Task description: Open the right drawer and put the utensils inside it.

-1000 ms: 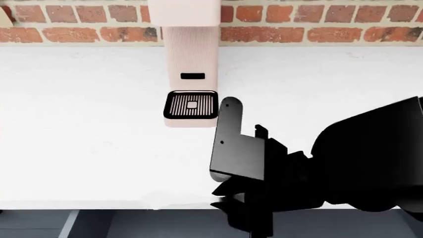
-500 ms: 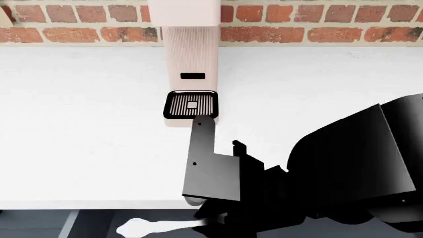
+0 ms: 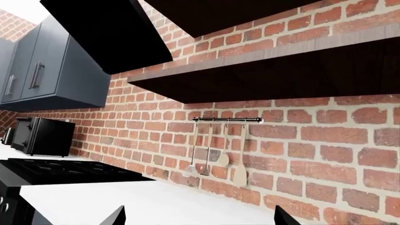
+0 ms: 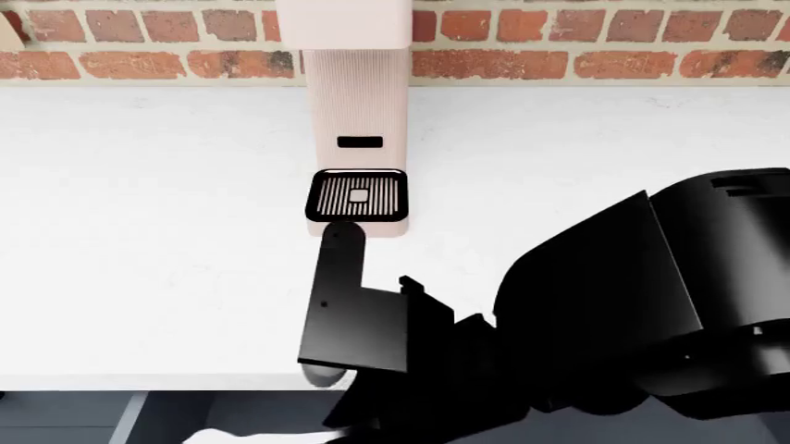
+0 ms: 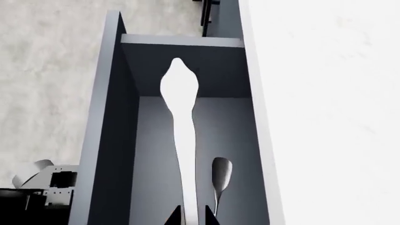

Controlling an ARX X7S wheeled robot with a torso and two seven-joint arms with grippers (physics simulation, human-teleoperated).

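The right drawer (image 5: 112,140) stands pulled out below the counter edge, grey inside. In the right wrist view my right gripper (image 5: 189,219) is shut on the spatula (image 5: 181,117), a long pale piece that reaches out over the drawer's inside. The spoon (image 5: 220,176), dark and silvery, lies on the drawer floor beside it. In the head view the right arm (image 4: 593,314) hangs over the counter's front edge, and the spatula's pale end (image 4: 216,437) shows at the bottom. My left gripper (image 3: 198,221) is open and holds nothing, facing a brick wall.
A pale coffee machine (image 4: 357,139) with a black drip grille (image 4: 357,196) stands on the white counter (image 4: 148,231) against the brick wall. The left wrist view shows hanging utensils on a rail (image 3: 218,150), a microwave (image 3: 44,136), a black stove (image 3: 62,171) and wall cupboards (image 3: 56,75).
My right arm has swung left and down over the counter's front edge, carrying the spatula with it. Its pale end came into view below the edge and shifted left.
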